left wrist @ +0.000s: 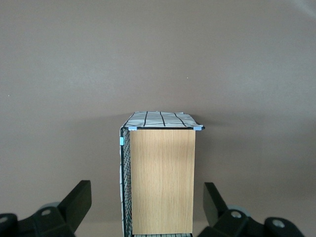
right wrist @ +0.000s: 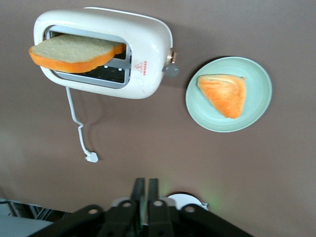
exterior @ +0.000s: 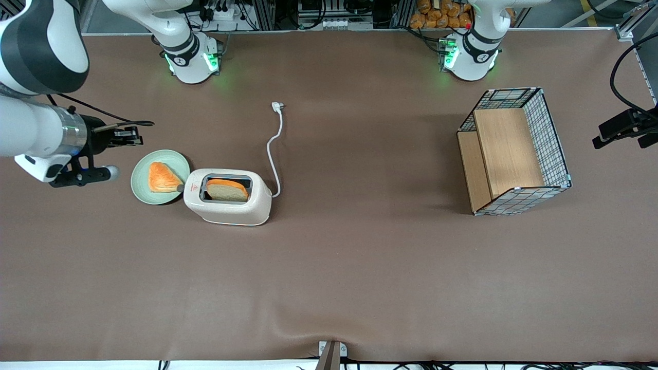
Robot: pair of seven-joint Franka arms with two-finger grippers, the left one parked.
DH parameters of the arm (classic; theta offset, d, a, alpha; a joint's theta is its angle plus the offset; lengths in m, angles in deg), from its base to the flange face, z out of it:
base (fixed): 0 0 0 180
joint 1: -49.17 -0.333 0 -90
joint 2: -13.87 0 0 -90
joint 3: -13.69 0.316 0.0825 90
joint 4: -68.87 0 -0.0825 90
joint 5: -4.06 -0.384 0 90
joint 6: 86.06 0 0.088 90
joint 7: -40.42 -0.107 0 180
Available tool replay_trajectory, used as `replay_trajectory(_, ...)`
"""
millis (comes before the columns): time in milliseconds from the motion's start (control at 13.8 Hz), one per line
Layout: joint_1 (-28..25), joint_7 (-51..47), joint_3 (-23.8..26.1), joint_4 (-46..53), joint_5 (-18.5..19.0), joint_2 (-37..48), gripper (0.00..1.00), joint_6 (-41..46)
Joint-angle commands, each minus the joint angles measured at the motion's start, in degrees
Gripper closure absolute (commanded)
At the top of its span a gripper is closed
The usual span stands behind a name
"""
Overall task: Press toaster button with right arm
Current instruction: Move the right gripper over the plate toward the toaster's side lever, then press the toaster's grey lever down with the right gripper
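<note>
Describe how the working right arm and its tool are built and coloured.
The right arm has bulky white rounded shells with a wide black band at the joint, then a polished silver wrist ring. A thin black cable runs along it to the slim black tool, whose two fingers sit close together. A black bracket with a pale knob hangs under the wrist. The base glows green.

A green plate (exterior: 141, 181) sits on the brown surface (exterior: 329, 277), holding an orange wedge (exterior: 162, 178). Toward the parked arm's end, at about 3 o'clock, stands a wire basket (exterior: 552, 139) with wooden panels (exterior: 506, 151).
</note>
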Motion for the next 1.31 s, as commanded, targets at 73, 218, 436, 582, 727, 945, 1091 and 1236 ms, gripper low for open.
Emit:
replay_trajectory(73,-0.64,-0.06,-0.44,0.00,-3.60,-3.45,1.00,-1.06)
replay_trajectory(218,-1.25,0.20,-0.44,-0.09,-3.95,-5.99,1.00,-3.51)
replay_trajectory(436,-1.08,0.64,-0.44,-2.18,-3.95,-7.76,1.00,-7.55)
replay_trajectory(582,-0.20,0.82,-0.44,-4.73,-3.95,-7.94,1.00,-11.25)
replay_trajectory(727,0.15,0.82,-0.44,-5.79,-3.86,-9.08,1.00,-13.62)
replay_trajectory(945,1.55,1.60,-0.44,-5.80,-3.95,-11.10,1.00,-15.47)
replay_trajectory(1091,2.25,1.96,-0.44,-5.80,-3.95,-12.16,1.00,-15.74)
replay_trajectory(1236,2.35,1.96,-0.44,-5.80,-4.56,-13.21,1.00,-16.53)
